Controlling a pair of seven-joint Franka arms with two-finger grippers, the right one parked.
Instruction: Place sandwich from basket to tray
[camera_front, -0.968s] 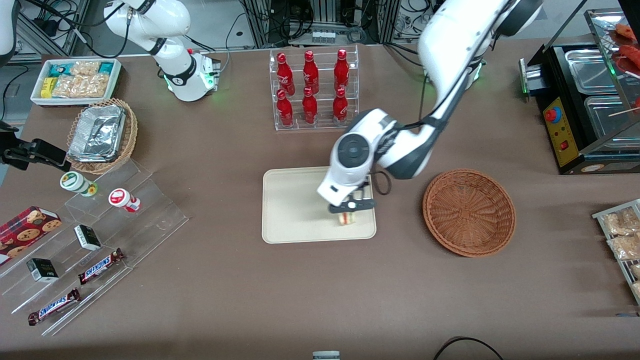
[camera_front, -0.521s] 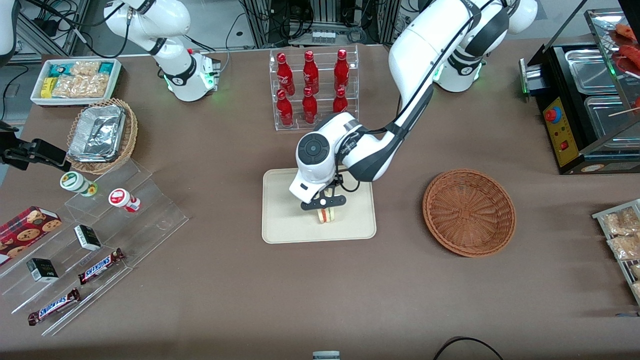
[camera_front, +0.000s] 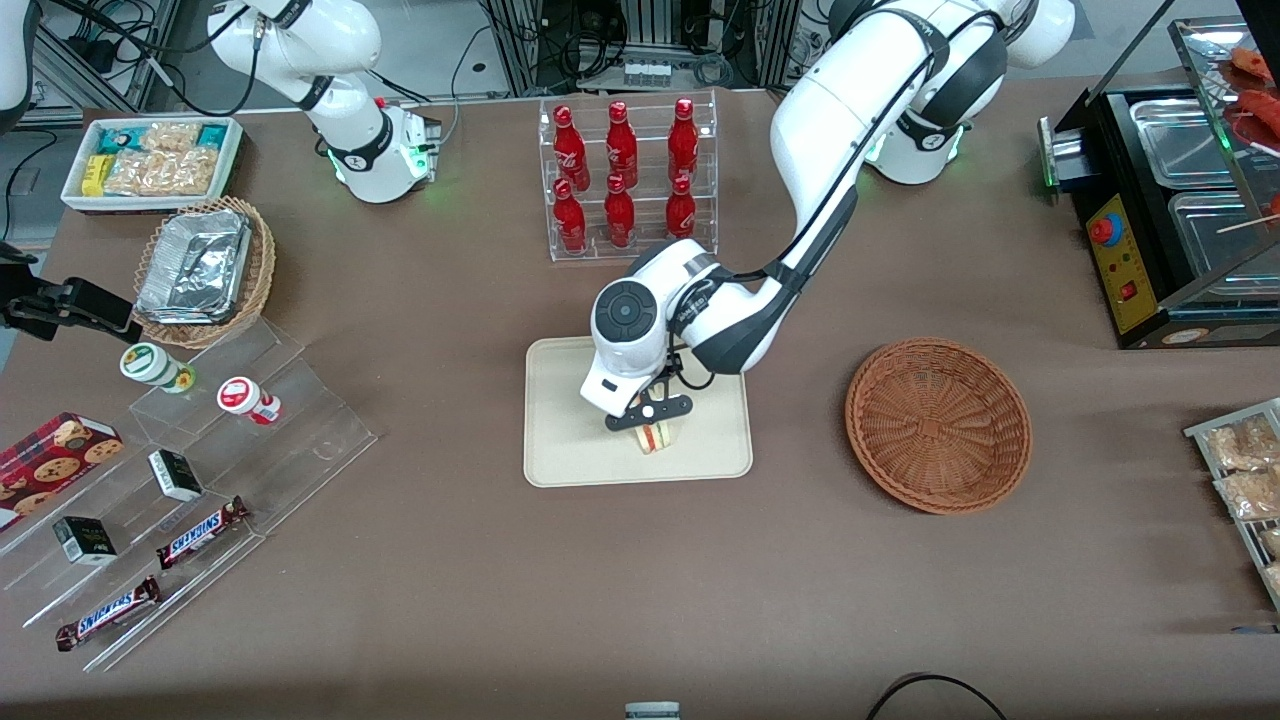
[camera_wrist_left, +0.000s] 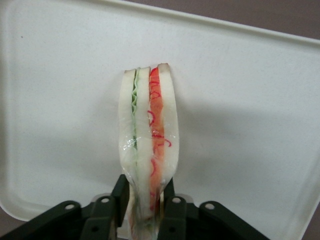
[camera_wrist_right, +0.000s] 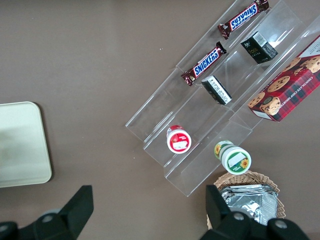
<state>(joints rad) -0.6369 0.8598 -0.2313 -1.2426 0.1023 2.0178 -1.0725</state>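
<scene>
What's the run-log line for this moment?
gripper: opening around sandwich | position: over tray | basket: empty | release: under way

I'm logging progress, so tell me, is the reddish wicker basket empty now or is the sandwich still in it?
Empty: the basket shows only bare weave. The sandwich is just above or on the tray, between the opening fingers.

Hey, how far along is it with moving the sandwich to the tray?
Nearly finished. Done: the basket is empty and the sandwich is over or on the tray. In hand: the gripper is opening around the sandwich, which is on edge just above or on the tray surface; I can't tell if it touches. Left: finish opening the fingers and lift away.
</scene>
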